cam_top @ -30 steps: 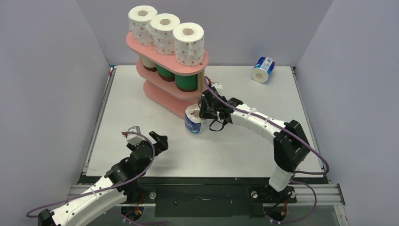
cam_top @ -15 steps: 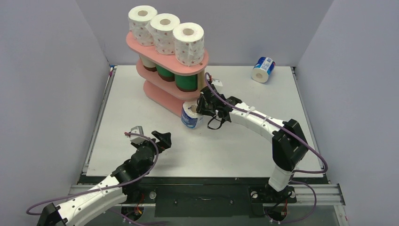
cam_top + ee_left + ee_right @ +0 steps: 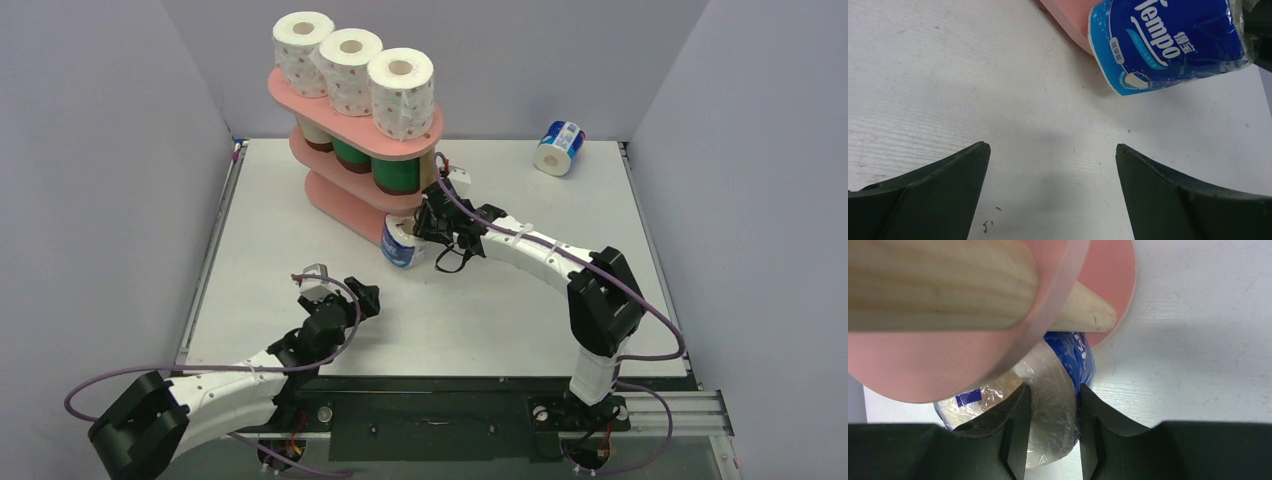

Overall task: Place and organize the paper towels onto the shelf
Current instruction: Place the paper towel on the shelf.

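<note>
The salmon-pink shelf (image 3: 352,108) stands at the back left. Three white red-dotted rolls (image 3: 349,66) stand on its top board. A cream roll and two green-wrapped rolls (image 3: 394,174) fill the middle tier. My right gripper (image 3: 424,226) is shut on a blue-white wrapped roll (image 3: 402,245), held tilted at the front end of the bottom board (image 3: 1108,285); one finger (image 3: 1015,430) is in its core, the other outside. The roll also shows in the left wrist view (image 3: 1168,42). A second blue-white roll (image 3: 558,147) lies at the back right. My left gripper (image 3: 362,296) is open and empty, near the table.
Grey walls enclose the white table (image 3: 520,320) on three sides. A pale wooden post (image 3: 938,285) of the shelf is right above my right gripper. The right arm's cable (image 3: 540,240) loops along its forearm.
My right gripper has carried the blue-white roll forward and left until it meets the shelf's bottom board. My left arm has stretched forward and to the right, toward the roll.
</note>
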